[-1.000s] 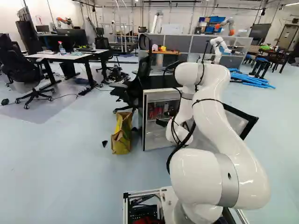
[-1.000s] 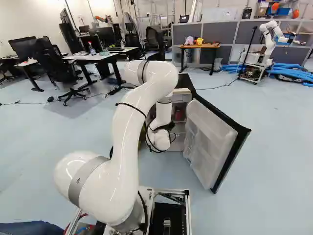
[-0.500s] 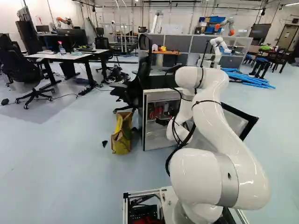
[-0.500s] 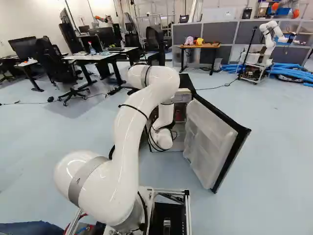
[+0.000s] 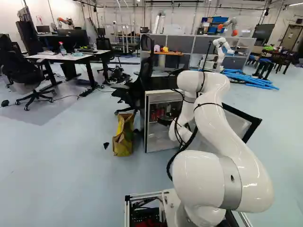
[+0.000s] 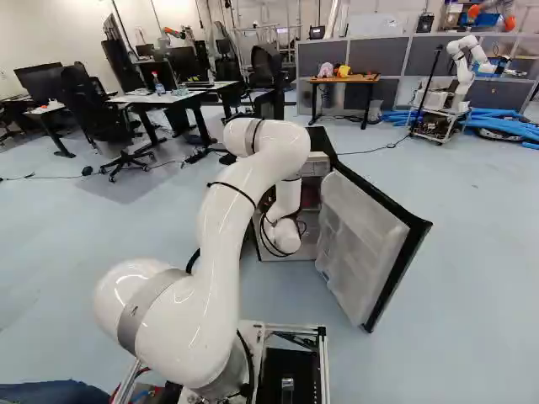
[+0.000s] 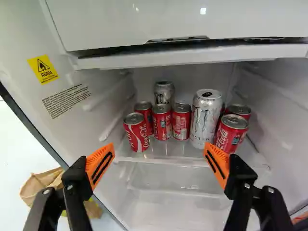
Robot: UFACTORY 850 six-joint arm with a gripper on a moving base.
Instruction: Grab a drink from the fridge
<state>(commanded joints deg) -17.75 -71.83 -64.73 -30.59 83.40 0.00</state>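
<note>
I'm seeing red and silver cans (image 7: 162, 122) standing on the fridge (image 5: 158, 142) shelf (image 7: 168, 150), on the far side of my fingers (image 5: 164, 121), which are hovering wide apart, empty. The door (image 6: 362, 244) is hanging open, right; a paper bag (image 5: 124, 137) is sitting left.

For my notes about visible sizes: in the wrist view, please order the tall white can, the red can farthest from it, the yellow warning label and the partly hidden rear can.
1. Tall white can
2. That red can
3. Yellow warning label and rear can: too alike to rank
</note>
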